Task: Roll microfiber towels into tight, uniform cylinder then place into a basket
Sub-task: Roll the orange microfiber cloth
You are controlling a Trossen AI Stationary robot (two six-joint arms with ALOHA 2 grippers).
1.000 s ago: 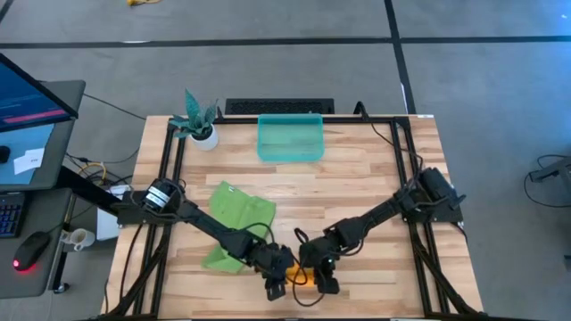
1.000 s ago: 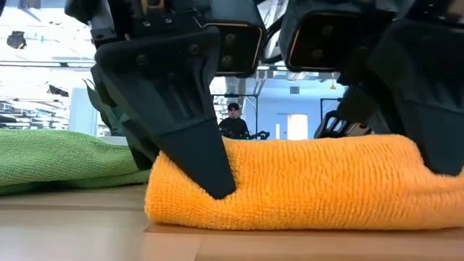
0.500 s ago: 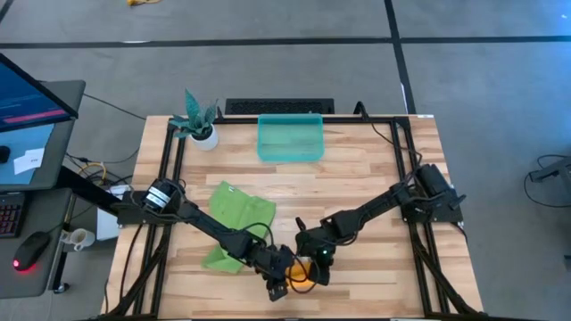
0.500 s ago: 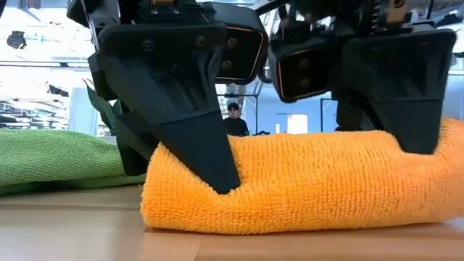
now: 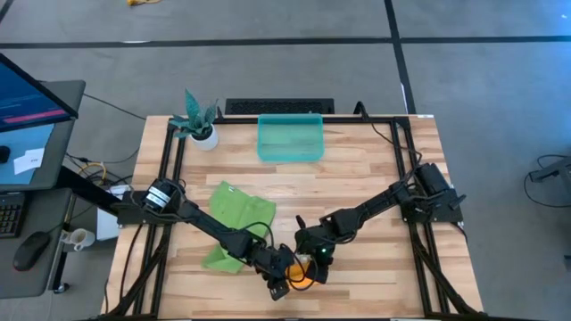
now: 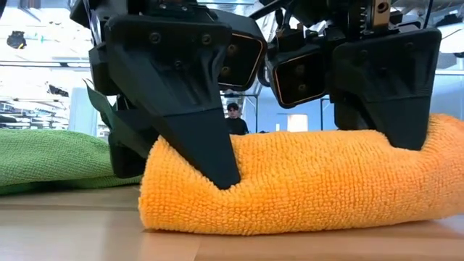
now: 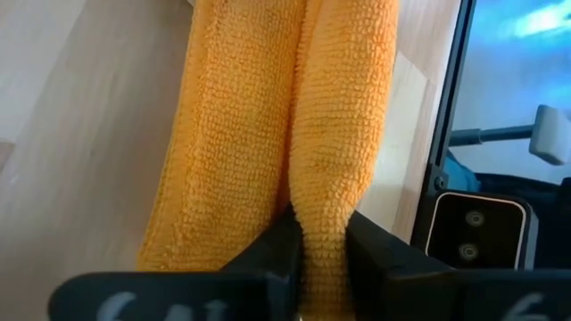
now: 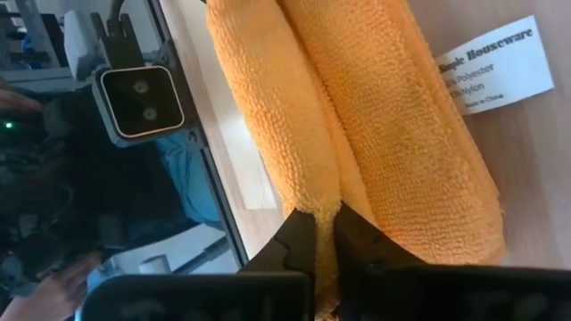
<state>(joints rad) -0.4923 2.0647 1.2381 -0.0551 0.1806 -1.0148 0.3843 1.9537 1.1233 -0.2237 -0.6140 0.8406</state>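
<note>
Surface: wooden table [image 5: 357, 183] inside a dark frame, grey floor around it; a monitor is standing off the left side.
Orange towel: orange-yellow towel [image 6: 290, 185] is lying at the table's near edge, mostly rolled into a thick cylinder, its long axis running side to side between the two arms.
Label: a white care tag [image 8: 491, 64] is showing at the long far side of the roll.
Left gripper: left gripper [image 7: 319, 234] is sitting at the roll's left end, fingers pinched together on a fold of the orange cloth.
Right gripper: right gripper [image 8: 326, 223] is gripping the right end likewise, fingers clamped on a ridge of the towel.
Key relation: both grippers are directly on the roll, one per end; the teal basket [image 5: 290, 138] lies well apart at the far edge, across the roll's axis.
Judgement: rolling appears nearly finished; the carry to the basket would call for both ends lifting together.
Green towel: lime green towel [image 5: 236, 214] is lying loosely folded, unrolled, just left of the roll under the left arm.
Other: a small potted plant [image 5: 198, 120] is standing left of the basket.
</note>
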